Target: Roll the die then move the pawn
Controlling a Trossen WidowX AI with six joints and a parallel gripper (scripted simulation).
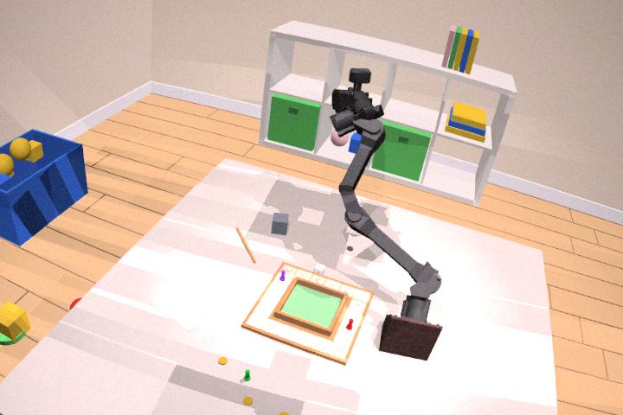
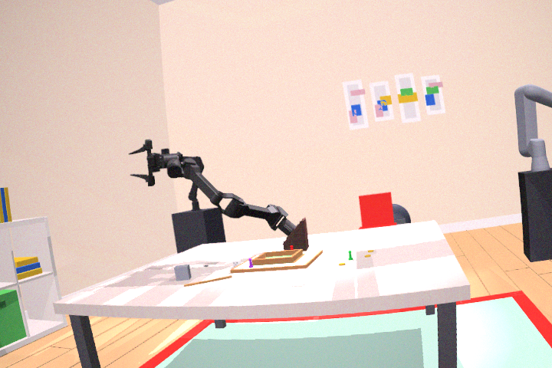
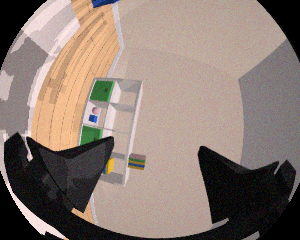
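On the surface [image 1: 469, 273], from left to right, I see the purple pawn [image 1: 282, 275] on the board's far left corner, the white die [image 1: 318, 268] just beyond the board's far edge, the green-lined tray [image 1: 343, 308] at board centre, and the red pawn [image 1: 350, 323] on the right track. High above, my tool [image 2: 139, 163] stands wide and holds nothing, pointing toward the shelf [image 1: 474, 80].

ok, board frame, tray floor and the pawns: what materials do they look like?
Board frame: tan with brown edging, matte, looks like wood. Tray floor: flat pale green, possibly felt; no texture visible. Red pawn and purple pawn: saturated solid colour, probably plastic, too small to be sure.
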